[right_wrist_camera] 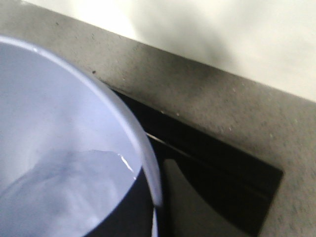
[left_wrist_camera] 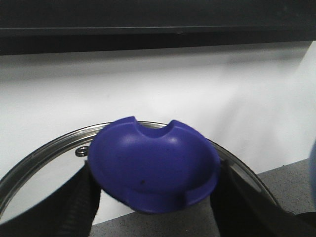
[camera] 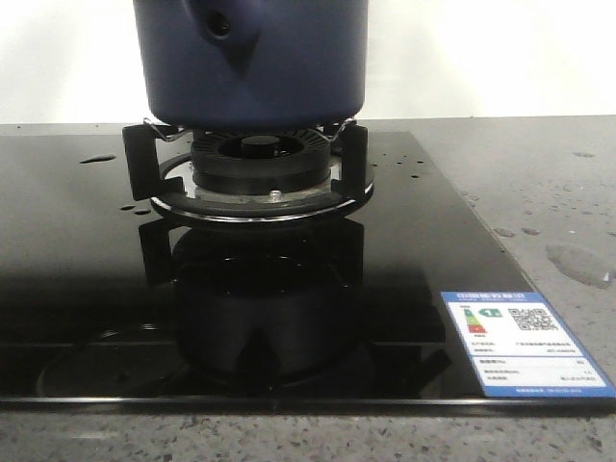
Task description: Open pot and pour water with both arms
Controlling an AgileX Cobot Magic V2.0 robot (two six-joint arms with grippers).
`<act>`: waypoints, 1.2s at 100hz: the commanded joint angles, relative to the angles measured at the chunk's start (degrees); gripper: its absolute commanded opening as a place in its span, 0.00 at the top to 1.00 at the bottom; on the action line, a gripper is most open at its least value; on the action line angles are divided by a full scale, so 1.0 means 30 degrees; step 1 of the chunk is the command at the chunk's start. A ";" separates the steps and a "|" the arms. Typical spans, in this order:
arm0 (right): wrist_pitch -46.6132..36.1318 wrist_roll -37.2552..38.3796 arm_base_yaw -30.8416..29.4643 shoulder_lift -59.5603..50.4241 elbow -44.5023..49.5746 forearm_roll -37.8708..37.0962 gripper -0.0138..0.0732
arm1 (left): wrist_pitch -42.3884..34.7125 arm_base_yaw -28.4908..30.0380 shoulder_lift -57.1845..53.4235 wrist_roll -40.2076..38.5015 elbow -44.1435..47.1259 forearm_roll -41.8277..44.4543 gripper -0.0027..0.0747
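Observation:
The dark navy pot (camera: 252, 60) stands upright on the burner (camera: 258, 159), its hollow stub (camera: 221, 24) facing me; its top is out of frame. Neither gripper shows in the front view. My left gripper (left_wrist_camera: 153, 197) is shut on the blue knob (left_wrist_camera: 154, 168) of a glass lid (left_wrist_camera: 44, 153) with a metal rim, held in the air before a white wall. My right gripper (right_wrist_camera: 155, 207) is shut on the rim (right_wrist_camera: 148, 163) of a lighter-blue bowl, one finger inside and one outside. Clear water (right_wrist_camera: 74, 192) lies in the bowl. Drops and a puddle (camera: 577, 262) lie on the counter.
A black glass hob (camera: 96, 289) carries the burner and its black pan support (camera: 140, 159). An energy label (camera: 525, 342) sits at the hob's front right corner. Grey speckled counter (camera: 549, 173) lies to the right and in front. A white wall stands behind.

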 commanded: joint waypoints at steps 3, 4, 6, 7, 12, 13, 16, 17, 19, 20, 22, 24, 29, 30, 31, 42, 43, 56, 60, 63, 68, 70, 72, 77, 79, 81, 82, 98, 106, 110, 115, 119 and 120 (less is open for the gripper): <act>-0.3654 -0.1307 0.0527 -0.0947 0.0096 0.0823 0.89 | -0.0121 0.0032 -0.0806 0.0011 -0.0823 -0.1276 0.51; -0.3824 -0.1402 0.0611 -0.0947 0.0174 0.0823 0.89 | -0.0121 0.0032 -0.0806 0.0011 -0.0823 -0.1276 0.51; -0.4352 -0.1618 0.0731 -0.0994 0.0425 0.0823 0.89 | -0.0121 0.0032 -0.0806 0.0011 -0.0823 -0.1276 0.51; -0.4707 -0.1754 0.0771 -0.0998 0.0519 0.0823 0.89 | -0.0121 0.0032 -0.0806 0.0011 -0.0823 -0.1276 0.51; -0.6206 -0.2208 0.1033 -0.1256 0.1325 0.0823 0.89 | -0.0127 0.0032 -0.0806 0.0011 -0.0823 -0.1276 0.51; -0.6445 -0.2274 0.1114 -0.1300 0.1606 0.0823 0.89 | -0.0127 0.0032 -0.0806 0.0011 -0.0823 -0.1276 0.51; -0.7474 -0.2635 0.1260 -0.1579 0.2200 0.0823 0.89 | -0.0127 0.0032 -0.0806 0.0011 -0.0823 -0.1276 0.51; -0.8001 -0.2698 0.1298 -0.1644 0.2518 0.0823 0.89 | -0.0127 0.0032 -0.0806 0.0011 -0.0823 -0.1276 0.51; -0.8825 -0.2907 0.1407 -0.1837 0.2849 0.0823 0.89 | -0.0127 0.0032 -0.0806 0.0011 -0.0823 -0.1276 0.51; -0.9084 -0.2979 0.1487 -0.1907 0.3192 0.0823 0.89 | -0.0127 0.0032 -0.0806 0.0011 -0.0823 -0.1276 0.51; -0.9887 -0.3172 0.1566 -0.2127 0.3706 0.0823 0.89 | -0.0127 0.0032 -0.0806 0.0011 -0.0823 -0.1276 0.51; -1.0636 -0.3378 0.1672 -0.2343 0.4224 0.0823 0.89 | -0.0127 0.0032 -0.0806 0.0011 -0.0823 -0.1276 0.51; -1.2335 -0.3873 0.1939 -0.2857 0.5442 0.0823 0.89 | -0.0127 0.0032 -0.0806 0.0011 -0.0823 -0.1276 0.51; -1.2565 -0.4021 0.2014 -0.2994 0.5612 0.0823 0.89 | -0.0127 0.0032 -0.0806 0.0011 -0.0823 -0.1276 0.51; -1.3036 -0.4112 0.2054 -0.3061 0.5956 0.0823 0.89 | -0.0127 0.0032 -0.0806 0.0011 -0.0823 -0.1276 0.51; -1.6877 -0.5308 0.2718 -0.4112 0.8468 0.0823 0.89 | -0.0091 0.0032 -0.0806 0.0011 -0.0823 -0.1276 0.51; -1.7151 -0.5374 0.2757 -0.4171 0.8796 0.0823 0.89 | -0.0091 0.0032 -0.0806 0.0011 -0.0823 -0.1276 0.51; -2.2476 -0.5587 0.3476 -0.5154 1.1560 0.0446 0.90 | -0.0091 0.0032 -0.0806 0.0011 -0.0823 -0.1276 0.51; -2.3592 -0.5587 0.3678 -0.5342 1.2337 0.0150 0.90 | -0.0091 0.0032 -0.0806 0.0011 -0.0823 -0.1276 0.51; -2.4601 -0.5587 0.3781 -0.5508 1.2811 -0.0022 0.90 | -0.0091 0.0032 -0.0806 0.0011 -0.0823 -0.1276 0.51; -2.5884 -0.5587 0.4006 -0.5647 1.3608 -0.0201 0.90 | -0.0057 0.0032 -0.0806 0.0011 -0.0823 -0.1276 0.51; -2.6297 -0.5587 0.4064 -0.5690 1.3763 -0.0201 0.90 | -0.0064 0.0032 -0.0806 0.0011 -0.0823 -0.1276 0.51; -2.6544 -0.5587 0.4120 -0.5729 1.3952 -0.0201 0.90 | -0.0064 0.0032 -0.0806 0.0011 -0.0823 -0.1276 0.51; -2.7116 -0.5587 0.4237 -0.5772 1.4281 -0.0245 0.90 | -0.0017 0.0032 -0.0806 0.0011 -0.0823 -0.1276 0.51; -2.7160 -0.5587 0.4237 -0.5772 1.4319 -0.0294 0.90 | -0.0017 0.0032 -0.0806 0.0011 -0.0823 -0.1276 0.51; -2.7213 -0.5587 0.4280 -0.5772 1.4319 -0.0350 0.90 | -0.0017 0.0032 -0.0806 0.0011 -0.0823 -0.1276 0.51; -2.7257 -0.5587 0.4280 -0.5772 1.4319 -0.0350 0.90 | -0.0017 0.0032 -0.0806 0.0011 -0.0823 -0.1276 0.51; -2.8398 -0.5587 0.4417 -0.5772 1.4319 -0.0757 0.90 | 0.0071 0.0032 -0.0806 0.0011 -0.0823 -0.1276 0.51; -2.9136 -0.5587 0.4417 -0.5772 1.4319 -0.0945 0.90 | 0.0071 0.0032 -0.0806 0.0011 -0.0823 -0.1276 0.51; -2.9503 -0.5587 0.4417 -0.5772 1.4319 -0.0975 0.90 | 0.0071 0.0032 -0.0806 0.0011 -0.0823 -0.1276 0.51; -2.9959 -0.5587 0.4417 -0.5772 1.4319 -0.1065 0.90 | 0.0071 0.0032 -0.0806 0.0011 -0.0823 -0.1276 0.51; -3.0290 -0.5587 0.4417 -0.5772 1.4319 -0.1105 0.90 | 0.0071 0.0032 -0.0806 0.0011 -0.0823 -0.1276 0.51; -3.0338 -0.5587 0.4417 -0.5772 1.4319 -0.1149 0.90 | 0.0071 0.0032 -0.0806 0.0011 -0.0823 -0.1276 0.51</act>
